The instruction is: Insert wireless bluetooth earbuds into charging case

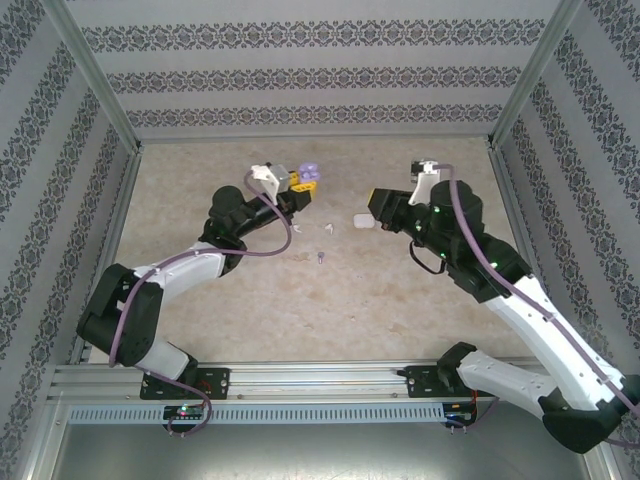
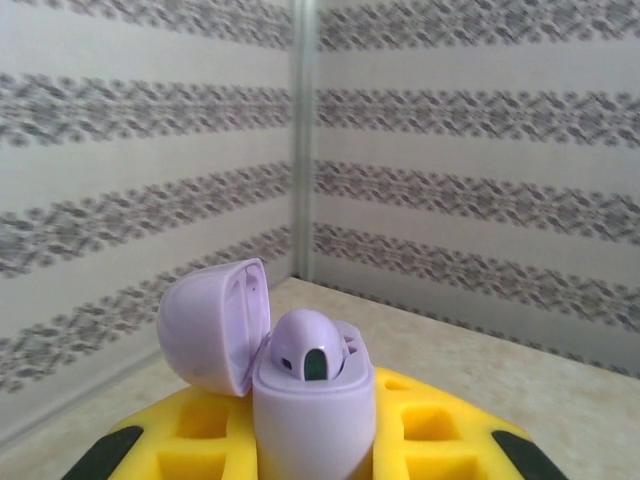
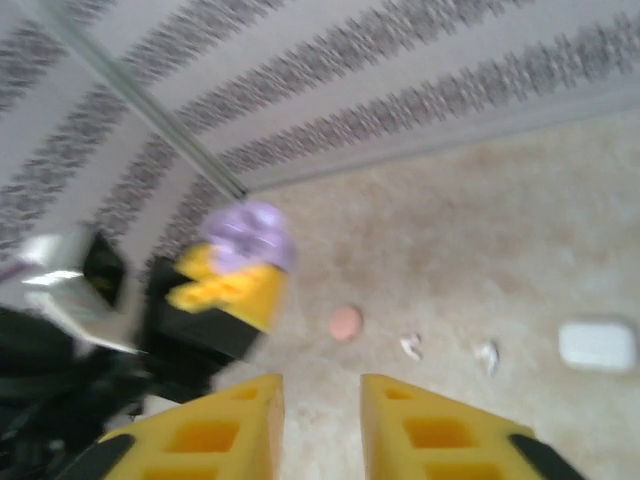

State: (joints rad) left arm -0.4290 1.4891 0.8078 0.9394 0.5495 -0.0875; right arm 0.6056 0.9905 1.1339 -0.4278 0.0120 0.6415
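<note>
My left gripper (image 1: 300,181) is shut on an open purple charging case (image 2: 312,420), held upright above the table near the back. Its lid (image 2: 214,325) is swung back to the left. One purple earbud (image 2: 306,346) sits in a socket of the case. My right gripper (image 3: 322,420) is open with nothing between its yellow fingers (image 3: 215,435). It hovers right of centre and faces the purple case (image 3: 250,236). Two white earbuds (image 3: 411,347) (image 3: 487,354) lie on the table ahead of it. In the top view a purple earbud (image 1: 320,257) lies loose near the middle.
A shut white case (image 3: 597,345) lies on the table by my right gripper (image 1: 375,214). A small rounded pink thing (image 3: 345,322) lies below the left gripper. Patterned walls and metal posts (image 1: 97,88) enclose the beige table (image 1: 330,310).
</note>
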